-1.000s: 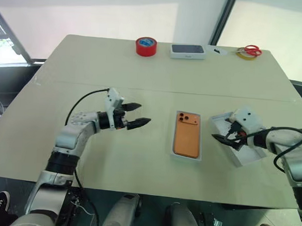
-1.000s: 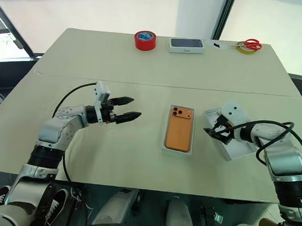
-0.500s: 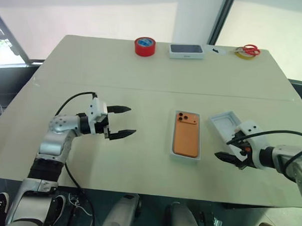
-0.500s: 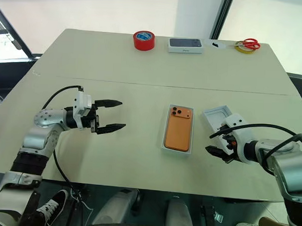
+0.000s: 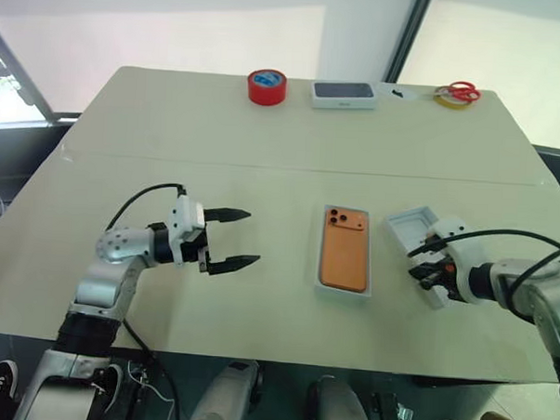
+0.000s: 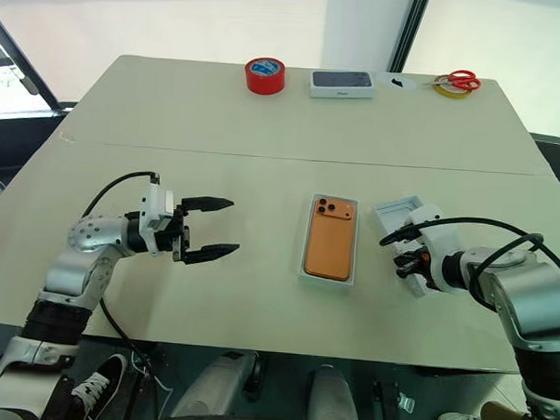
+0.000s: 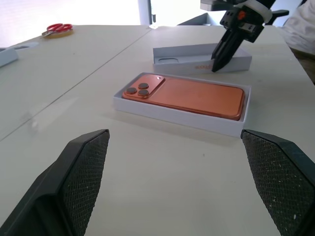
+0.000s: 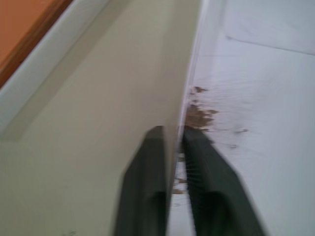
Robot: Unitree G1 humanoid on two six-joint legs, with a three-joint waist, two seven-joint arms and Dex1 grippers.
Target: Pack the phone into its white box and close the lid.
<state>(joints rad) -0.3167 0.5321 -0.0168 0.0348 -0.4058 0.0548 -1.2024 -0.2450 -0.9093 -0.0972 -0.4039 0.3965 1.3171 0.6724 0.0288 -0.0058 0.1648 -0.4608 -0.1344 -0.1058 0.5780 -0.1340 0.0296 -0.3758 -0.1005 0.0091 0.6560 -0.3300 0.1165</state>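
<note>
The phone (image 5: pixel 344 250) lies flat in the white box (image 5: pixel 342 289) near the middle of the tabletop (image 5: pixel 265 126), lens cluster toward the far side. Just to its right sits the lid (image 5: pixel 412 226), open side up, with the right gripper (image 5: pixel 424 269) at its near left wall — jaws pinched on that wall. The left gripper (image 5: pixel 234 237) hangs well to the left of the box, jaws spread, pointing toward it. Along the far edge — a tape roll (image 5: pixel 268 86), a small box (image 5: pixel 345 94), then scissors (image 5: pixel 460 91).

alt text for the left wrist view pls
An orange phone lies camera side up in a shallow white box on a beige table. Behind it, the right tool is pinched on the near wall of the open white lid.
</note>
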